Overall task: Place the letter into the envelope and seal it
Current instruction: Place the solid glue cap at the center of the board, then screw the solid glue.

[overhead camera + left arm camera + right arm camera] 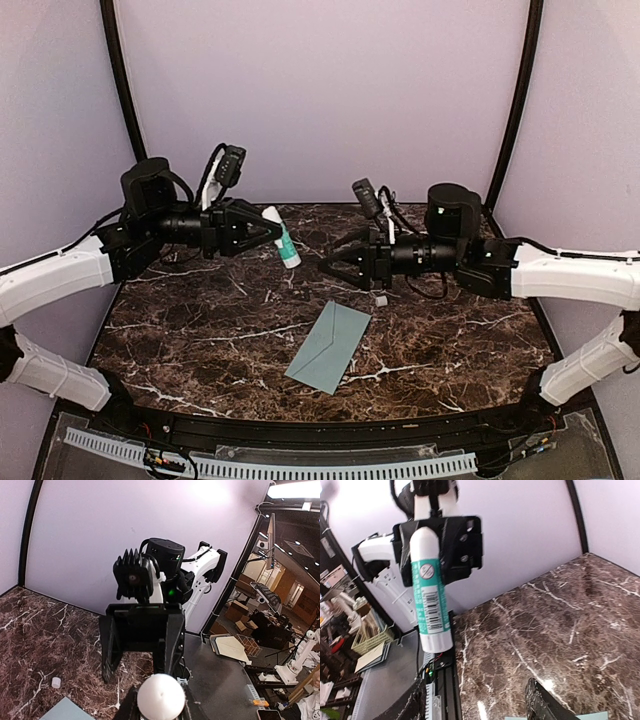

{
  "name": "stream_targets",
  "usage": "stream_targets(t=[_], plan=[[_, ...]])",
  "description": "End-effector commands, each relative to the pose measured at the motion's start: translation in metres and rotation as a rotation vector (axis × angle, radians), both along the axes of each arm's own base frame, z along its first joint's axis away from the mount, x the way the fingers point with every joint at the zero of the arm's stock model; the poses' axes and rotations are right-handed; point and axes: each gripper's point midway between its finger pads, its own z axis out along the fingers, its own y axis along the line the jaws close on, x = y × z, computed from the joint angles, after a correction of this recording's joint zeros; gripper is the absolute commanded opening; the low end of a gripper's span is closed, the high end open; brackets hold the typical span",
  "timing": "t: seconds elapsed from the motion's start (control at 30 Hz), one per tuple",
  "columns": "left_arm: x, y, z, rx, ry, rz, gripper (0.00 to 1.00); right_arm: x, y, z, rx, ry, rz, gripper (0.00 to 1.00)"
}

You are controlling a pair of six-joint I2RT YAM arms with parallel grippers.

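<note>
The pale teal envelope (329, 347) lies flat on the marble table, near the front and tilted; a corner of it (65, 711) shows in the left wrist view. No letter shows in any view. My left gripper (272, 230) is raised at the back left, shut on a white and teal glue stick (285, 243); its white round end (161, 696) sits between my fingers. My right gripper (335, 262) hovers open to the right of the stick, facing it, apart from it. In the right wrist view the stick (429, 590) hangs ahead of the open right gripper (477, 707).
A small pale cap (381, 298) lies on the table under the right arm, also seen as a pale cap (56, 682) from the left wrist. Curved black posts and lilac walls close the back and sides. A black rail runs along the table's front edge (300, 428).
</note>
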Motion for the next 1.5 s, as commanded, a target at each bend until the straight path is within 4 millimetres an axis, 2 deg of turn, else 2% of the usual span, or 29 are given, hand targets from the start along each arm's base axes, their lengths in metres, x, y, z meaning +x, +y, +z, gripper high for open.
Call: stream_targets(t=[0.0, 0.4, 0.63, 0.8, 0.97, 1.0, 1.13, 1.33, 1.47], plan=[[-0.012, -0.004, 0.023, -0.056, -0.074, -0.081, 0.01, -0.034, 0.023, 0.015, 0.048, -0.021, 0.209, 0.62], [-0.017, -0.009, 0.023, -0.060, -0.071, -0.112, 0.00, -0.049, 0.034, 0.025, 0.092, -0.012, 0.319, 0.53], [-0.020, -0.012, 0.021, -0.056, -0.066, -0.133, 0.00, -0.054, 0.047, 0.029, 0.103, -0.021, 0.357, 0.42], [-0.023, -0.014, 0.020, -0.057, -0.065, -0.142, 0.00, -0.054, 0.053, 0.031, 0.112, -0.025, 0.375, 0.27], [-0.022, -0.015, 0.020, -0.056, -0.066, -0.139, 0.00, -0.052, 0.053, 0.032, 0.119, -0.036, 0.353, 0.05], [-0.021, -0.015, 0.019, -0.053, -0.066, -0.134, 0.00, -0.050, 0.052, 0.032, 0.119, -0.040, 0.339, 0.02], [-0.008, -0.015, 0.014, -0.026, -0.071, -0.044, 0.00, -0.035, 0.051, 0.028, 0.098, -0.069, 0.219, 0.00], [0.028, -0.013, 0.003, 0.028, -0.059, 0.189, 0.00, 0.015, 0.041, 0.026, 0.060, -0.126, -0.151, 0.00], [0.049, -0.011, -0.006, 0.048, -0.017, 0.333, 0.00, 0.046, 0.041, 0.017, -0.038, -0.170, -0.402, 0.00]])
